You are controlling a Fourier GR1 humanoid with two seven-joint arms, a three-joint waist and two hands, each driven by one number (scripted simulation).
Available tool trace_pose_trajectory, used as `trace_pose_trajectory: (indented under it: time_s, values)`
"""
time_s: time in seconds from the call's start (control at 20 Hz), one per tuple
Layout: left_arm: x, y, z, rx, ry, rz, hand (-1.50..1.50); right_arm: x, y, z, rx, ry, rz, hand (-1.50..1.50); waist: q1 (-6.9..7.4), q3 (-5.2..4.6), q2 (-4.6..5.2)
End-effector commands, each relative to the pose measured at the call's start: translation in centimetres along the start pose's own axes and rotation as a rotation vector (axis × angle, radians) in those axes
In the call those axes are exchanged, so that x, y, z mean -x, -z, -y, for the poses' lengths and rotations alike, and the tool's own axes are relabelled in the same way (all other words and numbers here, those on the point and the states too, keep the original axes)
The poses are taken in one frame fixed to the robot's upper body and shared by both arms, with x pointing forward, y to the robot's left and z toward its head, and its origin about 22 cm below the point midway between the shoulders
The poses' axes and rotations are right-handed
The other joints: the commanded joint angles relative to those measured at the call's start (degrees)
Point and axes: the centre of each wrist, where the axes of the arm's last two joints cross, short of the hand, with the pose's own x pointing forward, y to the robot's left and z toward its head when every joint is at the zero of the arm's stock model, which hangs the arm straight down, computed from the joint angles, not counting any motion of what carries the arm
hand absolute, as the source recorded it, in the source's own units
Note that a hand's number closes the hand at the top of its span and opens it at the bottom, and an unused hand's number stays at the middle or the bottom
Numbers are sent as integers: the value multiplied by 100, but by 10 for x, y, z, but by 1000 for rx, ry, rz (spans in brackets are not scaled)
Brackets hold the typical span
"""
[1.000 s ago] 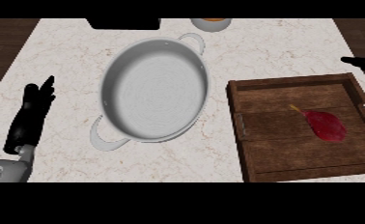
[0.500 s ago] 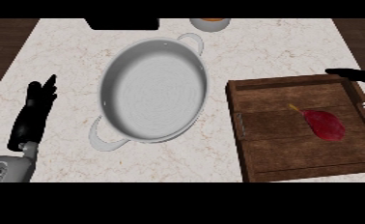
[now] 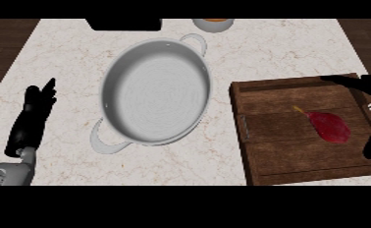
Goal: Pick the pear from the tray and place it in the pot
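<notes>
We see a pale marbled worktop (image 3: 65,50) from steeply above. A wide grey pot (image 3: 156,98) with two loop handles lies a little left of the middle, tilted on a diagonal, one handle toward the far edge and the other toward the near left. To its right, just beside it but apart, sits a dark wooden tray (image 3: 290,165) with a raised rim. The red pear (image 3: 331,126) lies inside the tray, on its right half, its yellowish stem pointing up and to the left; nothing touches it.

Our left hand (image 3: 33,119) rests at the left edge of the worktop, fingers straight and pointing away from us, holding nothing. Our right hand (image 3: 349,81) shows only as dark fingers coming in from the right edge, over the tray's far right corner, well clear of the pear; they look stretched out rather than curled, and they grip nothing.

At the far edge we make out a black object (image 3: 123,24) and a small bowl (image 3: 213,24) with something orange in it.
</notes>
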Motion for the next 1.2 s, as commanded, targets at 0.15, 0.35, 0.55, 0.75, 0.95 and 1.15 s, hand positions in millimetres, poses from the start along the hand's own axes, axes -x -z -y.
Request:
trace_pose_trajectory:
  time_s: [0.15,0.35,0.55,0.75,0.95,1.15]
  values:
    - [-8,-5,-3,6,-3,4,0,5,23,-27,-1,-18,-2,-150,-17,1,-3]
    - [-3,4,-3,-7,-6,3,0,6,34,-43,27,-18,6,-150,-30,1,-3]
    - [-4,-1,5,-6,-23,0,0,-9,56,-44,12,-40,-35,-150,-8,1,-1]
    - [-3,2,-8,4,9,-1,0,15,65,-32,-35,-35,-75,-150,16,2,4]
    - [3,12,8,1,4,10,0,5,58,-33,-39,-40,-71,-150,-31,-1,-2]
    - [-15,4,-9,5,-11,-12,0,13,76,-46,-71,-55,-82,-150,3,2,1]
